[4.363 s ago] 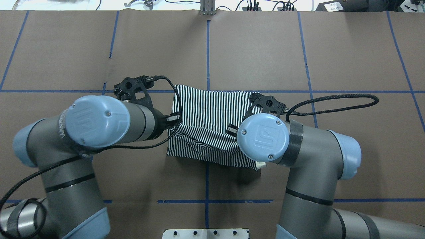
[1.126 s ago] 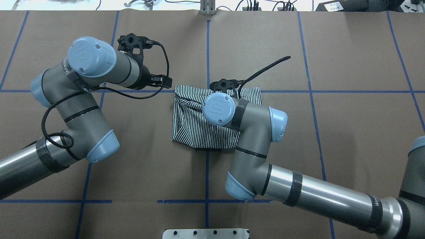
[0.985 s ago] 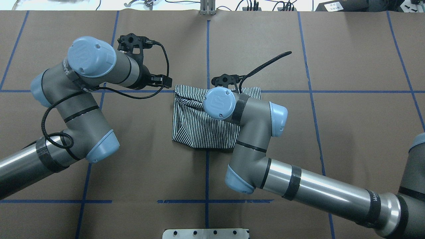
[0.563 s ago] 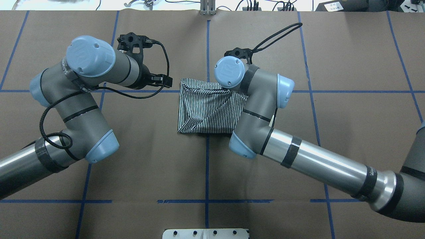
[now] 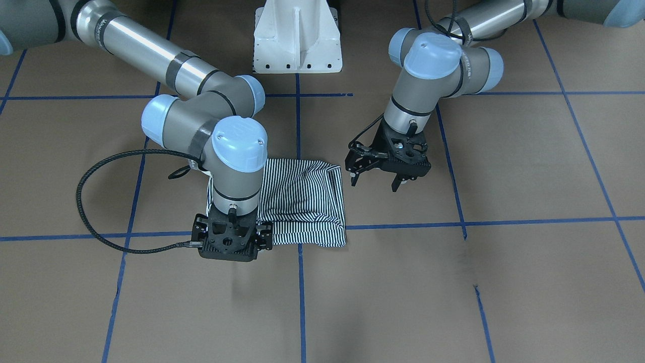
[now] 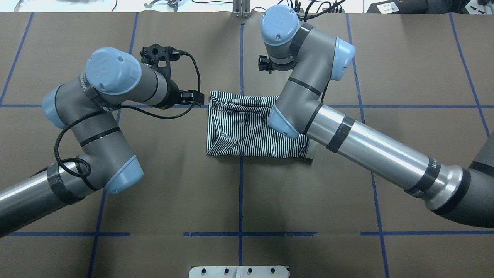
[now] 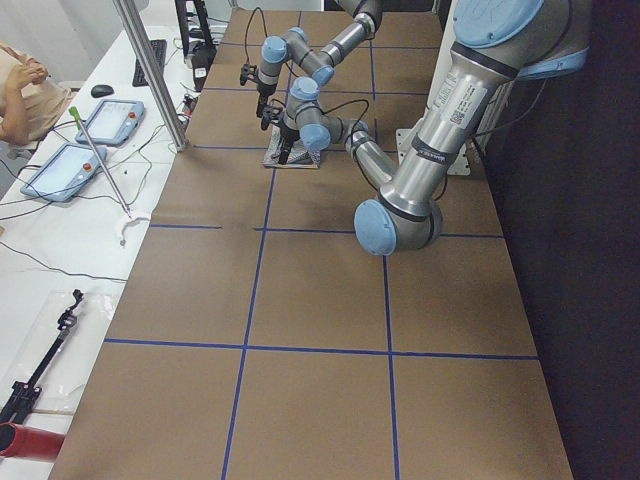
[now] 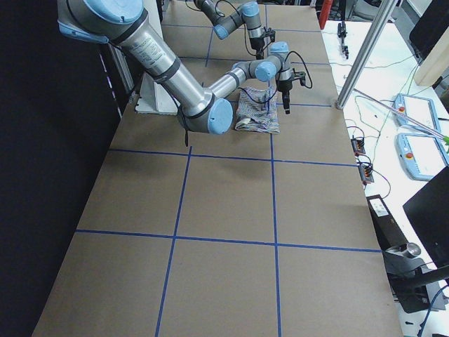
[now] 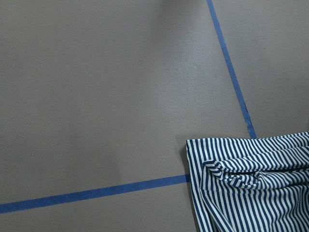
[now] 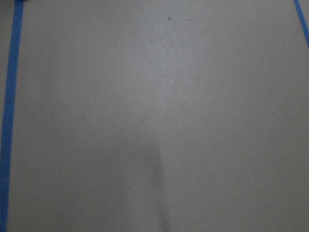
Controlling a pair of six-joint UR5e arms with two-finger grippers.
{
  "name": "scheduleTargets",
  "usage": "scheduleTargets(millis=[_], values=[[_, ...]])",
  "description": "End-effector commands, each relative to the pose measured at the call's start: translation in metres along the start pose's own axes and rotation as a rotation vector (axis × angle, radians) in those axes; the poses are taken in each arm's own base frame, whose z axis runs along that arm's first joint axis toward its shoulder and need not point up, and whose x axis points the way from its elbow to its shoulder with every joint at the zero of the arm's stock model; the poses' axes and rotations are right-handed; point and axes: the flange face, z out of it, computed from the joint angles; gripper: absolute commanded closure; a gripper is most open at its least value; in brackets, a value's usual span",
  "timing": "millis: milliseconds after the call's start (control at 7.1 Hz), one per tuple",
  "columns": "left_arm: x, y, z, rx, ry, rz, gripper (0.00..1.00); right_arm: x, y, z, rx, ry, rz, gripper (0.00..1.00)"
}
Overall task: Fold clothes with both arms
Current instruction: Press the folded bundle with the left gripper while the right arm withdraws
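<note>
The striped polo shirt point(image 6: 247, 129) lay folded into a rough rectangle on the brown paper-covered table point(image 6: 173, 185), about the middle of my reach. Its far edge ran along a crosswise line of blue tape point(image 6: 386, 106). The lengthwise centre line passed under its left part, so most of the cloth sat to the right of that line. The far left corner was bunched into soft folds, and my left wrist camera caught that corner at the lower right of its view. A pale cream scrap showed at the near right corner, just beside my right forearm; I could not tell which part of the shirt it was.

My left gripper point(image 5: 373, 184) hung just left of the shirt's far left corner, clear of the cloth. Its fingers pointed down at the table, spread well apart, with nothing between them.

My right gripper point(image 6: 264, 64) was raised over bare table beyond the shirt's far edge, apart from the cloth. My right wrist camera showed only bare paper and tape, and I could not tell from any view whether the gripper's fingers were parted or closed. My right arm's elbow and forearm crossed above the shirt's right end.
</note>
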Motion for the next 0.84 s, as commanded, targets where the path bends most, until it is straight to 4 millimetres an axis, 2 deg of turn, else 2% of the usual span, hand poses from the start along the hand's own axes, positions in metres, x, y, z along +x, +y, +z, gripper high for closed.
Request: scheduleTargets(millis=[0,141,282,422,563,704], values=[[0.046,0.068,0.023,-0.061,0.081,-0.062,0.00,0.010,-0.014,-0.026,-0.033,-0.064,0.018,0.00],[0.057,0.081,0.031,-0.051,0.089,-0.099,0.00,0.010,-0.014,-0.027,-0.031,-0.067,0.017,0.00],[0.059,0.081,0.040,-0.048,0.101,-0.098,0.00,0.012,-0.015,-0.027,-0.029,-0.068,0.019,0.00],[0.063,0.078,0.050,-0.042,0.110,-0.097,0.12,0.012,-0.015,-0.028,-0.028,-0.069,0.019,0.00],[0.064,0.072,0.054,-0.017,0.101,-0.098,0.19,0.015,-0.014,-0.029,-0.024,-0.072,0.018,0.00],[0.066,0.070,0.059,-0.002,0.101,-0.099,0.21,0.020,-0.011,-0.028,-0.024,-0.074,0.018,0.00]])
